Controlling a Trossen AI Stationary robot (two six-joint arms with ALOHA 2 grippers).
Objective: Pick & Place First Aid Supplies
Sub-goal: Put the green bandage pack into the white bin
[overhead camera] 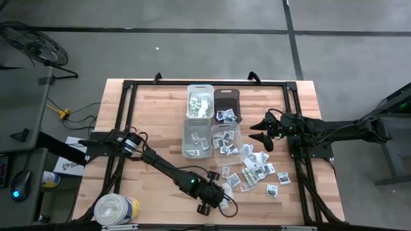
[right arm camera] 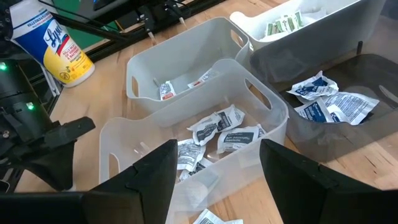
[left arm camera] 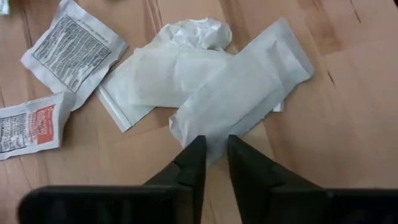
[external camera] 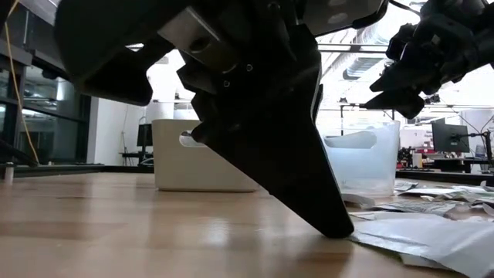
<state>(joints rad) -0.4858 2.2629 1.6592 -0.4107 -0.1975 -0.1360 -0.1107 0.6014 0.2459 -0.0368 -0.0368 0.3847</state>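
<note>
Left gripper (left arm camera: 212, 148) nearly closed, fingertips pinching edge of plain white packet (left arm camera: 242, 93) on table (left arm camera: 348, 124); right gripper (right arm camera: 217, 163) part open beside bins (right arm camera: 261, 118).

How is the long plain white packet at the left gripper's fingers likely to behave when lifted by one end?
The long white packet looks like thin, creased paper, so it will probably droop and weigh little. It overlaps another white packet, which might drag along. Lying flat on the table, it looks unlikely to roll.

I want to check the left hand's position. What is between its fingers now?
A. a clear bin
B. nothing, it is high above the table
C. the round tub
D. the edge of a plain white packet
D: in the left wrist view, the left hand has its fingers at the edge of a plain white packet on the table.
</note>
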